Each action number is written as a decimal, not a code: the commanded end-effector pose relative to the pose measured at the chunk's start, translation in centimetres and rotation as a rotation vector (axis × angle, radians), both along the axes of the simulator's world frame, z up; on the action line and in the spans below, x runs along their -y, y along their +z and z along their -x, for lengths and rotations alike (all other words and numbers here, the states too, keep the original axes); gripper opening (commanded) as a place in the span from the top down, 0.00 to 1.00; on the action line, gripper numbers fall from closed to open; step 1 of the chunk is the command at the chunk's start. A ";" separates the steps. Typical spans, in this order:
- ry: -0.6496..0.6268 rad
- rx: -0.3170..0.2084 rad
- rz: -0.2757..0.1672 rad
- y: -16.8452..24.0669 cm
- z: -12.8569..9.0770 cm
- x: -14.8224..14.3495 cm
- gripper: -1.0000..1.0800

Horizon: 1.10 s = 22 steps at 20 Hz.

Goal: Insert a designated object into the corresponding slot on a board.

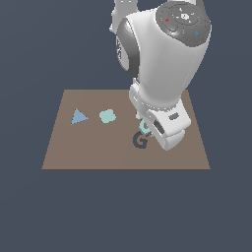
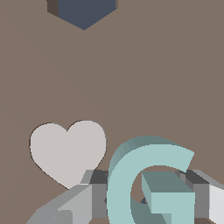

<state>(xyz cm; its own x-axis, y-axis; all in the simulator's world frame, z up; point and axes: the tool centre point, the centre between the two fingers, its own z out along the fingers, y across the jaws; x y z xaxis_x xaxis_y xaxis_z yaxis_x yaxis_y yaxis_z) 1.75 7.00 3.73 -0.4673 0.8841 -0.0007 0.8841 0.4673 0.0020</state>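
Observation:
My gripper (image 1: 145, 129) is shut on the pale teal G piece (image 1: 143, 126), holding it just above the brown board (image 1: 88, 152). The dark G-shaped slot (image 1: 140, 141) lies in the board right beside and slightly in front of the piece, apart from it. In the wrist view the G piece (image 2: 127, 175) fills the near foreground, clamped between the two grey fingers (image 2: 98, 192) of the gripper (image 2: 148, 197). The slot cannot be made out in the wrist view. The arm's white body hides the board's far right part in the exterior view.
A blue triangle (image 1: 78, 117) and a pale teal clover-like blob (image 1: 107, 116) lie on the board toward the exterior view's left. The wrist view shows a pale heart shape (image 2: 65, 151) near the fingers and a dark hexagonal recess (image 2: 85, 11) farther off on the board (image 2: 153, 78).

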 end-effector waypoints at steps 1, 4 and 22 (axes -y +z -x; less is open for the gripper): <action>0.093 0.000 0.000 0.1 -0.3 0.5 1.00; 0.201 0.000 0.000 0.1 -0.8 1.0 1.00; 0.699 0.000 0.001 0.3 -3.5 2.4 1.00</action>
<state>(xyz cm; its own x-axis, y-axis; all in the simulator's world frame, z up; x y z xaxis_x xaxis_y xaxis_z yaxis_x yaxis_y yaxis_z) 5.03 4.62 3.98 -0.9149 0.4036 -0.0012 0.4036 0.9149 0.0010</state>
